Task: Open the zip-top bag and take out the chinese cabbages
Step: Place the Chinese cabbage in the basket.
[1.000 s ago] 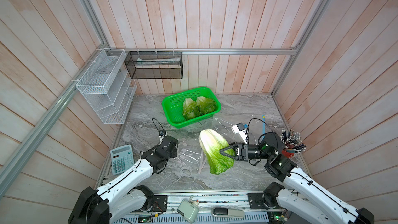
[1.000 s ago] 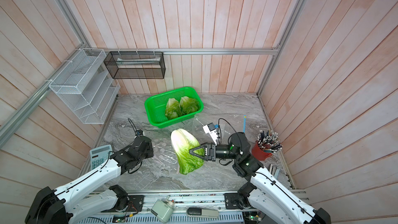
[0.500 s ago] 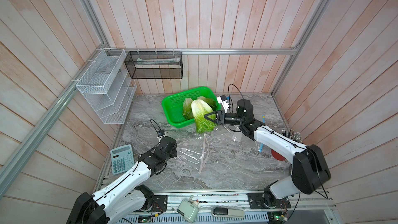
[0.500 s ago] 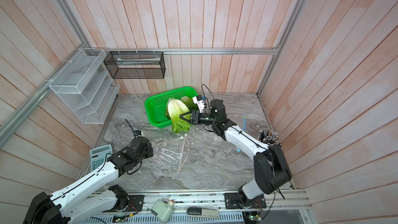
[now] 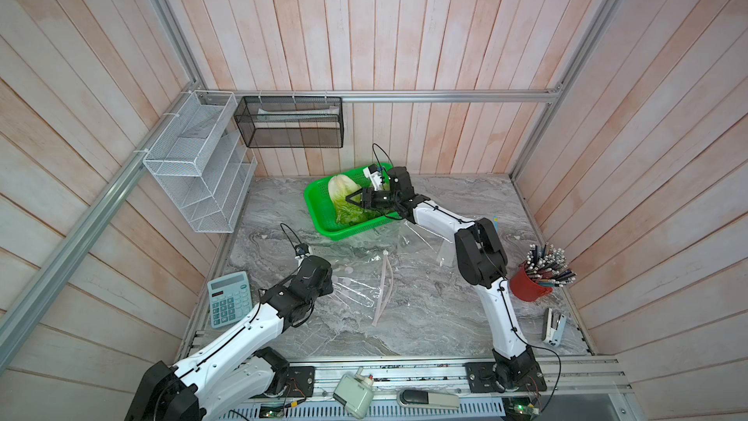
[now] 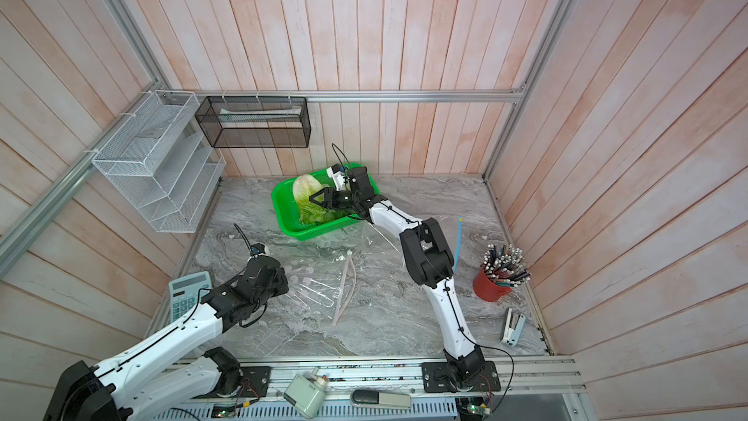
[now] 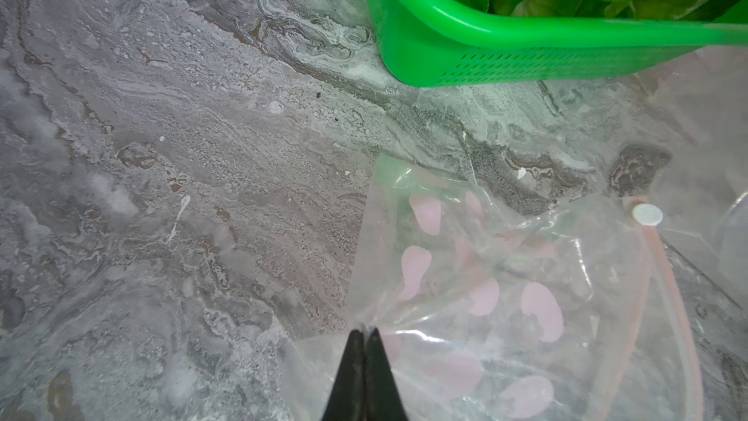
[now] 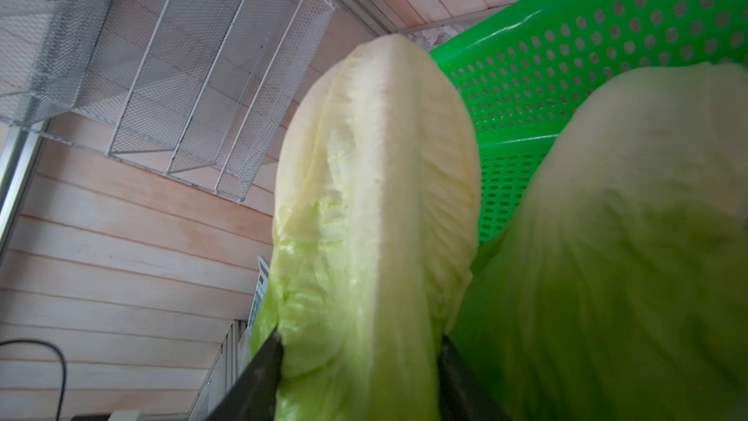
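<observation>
This is a robot test booth in a lab, not a lived-in room. Pale plank walls (image 5: pixel 364 34) framed by aluminium rails (image 5: pixel 445 95) box in a marble-patterned bench (image 5: pixel 425 317). The left arm (image 5: pixel 243 330) and right arm (image 5: pixel 502 317) are bolted to a slotted metal track (image 5: pixel 404 374) along the front edge. The props are mixed. A calculator (image 5: pixel 229 297) lies at the left edge, a pen cup (image 5: pixel 530 287) and stapler (image 5: pixel 553 326) sit near the right edge, wire racks (image 5: pixel 198 168) hang by the back left corner, and cabbages (image 5: pixel 344 200) sit in a green basket (image 5: pixel 348 233).

Glossy clear plastic bag (image 7: pixel 506 261); smooth perforated plastic basket (image 7: pixel 485 30).
</observation>
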You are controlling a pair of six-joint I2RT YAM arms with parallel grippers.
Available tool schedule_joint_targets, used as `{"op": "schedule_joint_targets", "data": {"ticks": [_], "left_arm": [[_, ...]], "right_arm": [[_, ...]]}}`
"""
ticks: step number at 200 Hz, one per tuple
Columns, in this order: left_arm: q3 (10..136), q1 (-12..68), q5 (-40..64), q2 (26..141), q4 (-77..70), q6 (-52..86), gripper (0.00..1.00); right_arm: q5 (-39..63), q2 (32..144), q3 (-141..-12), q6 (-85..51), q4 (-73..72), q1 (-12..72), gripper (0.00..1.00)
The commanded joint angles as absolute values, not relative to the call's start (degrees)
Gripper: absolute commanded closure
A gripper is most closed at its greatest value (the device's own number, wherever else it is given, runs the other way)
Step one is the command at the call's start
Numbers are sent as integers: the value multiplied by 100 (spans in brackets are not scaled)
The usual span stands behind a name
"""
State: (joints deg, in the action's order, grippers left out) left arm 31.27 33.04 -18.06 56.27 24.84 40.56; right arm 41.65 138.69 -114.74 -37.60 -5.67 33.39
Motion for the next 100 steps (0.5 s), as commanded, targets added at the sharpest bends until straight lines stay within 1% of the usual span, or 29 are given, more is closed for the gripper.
{"op": "schedule_joint_targets", "data": {"ticks": [1,19,39,80,100], "left_arm": [[3101,3265,-1749,5517,2439,3969,100],[3105,3235,-1719,5484,2425,3907,100],[3142,3209,-1696,5483,2437,3852,100],[3196,3182,-1640,5519,2348,3797,100],[3178,3179,-1635,5554,2296,3788,100]], "right_arm": [[3928,14221,-12495,-3356,203,3504,48],[3835,14689,-13171,-3404,561,3531,46],[3673,14985,-13587,-3351,986,3542,36],[3305,14812,-13437,-3299,1071,3538,16],[3071,14612,-13409,-3125,1359,3550,11]]}}
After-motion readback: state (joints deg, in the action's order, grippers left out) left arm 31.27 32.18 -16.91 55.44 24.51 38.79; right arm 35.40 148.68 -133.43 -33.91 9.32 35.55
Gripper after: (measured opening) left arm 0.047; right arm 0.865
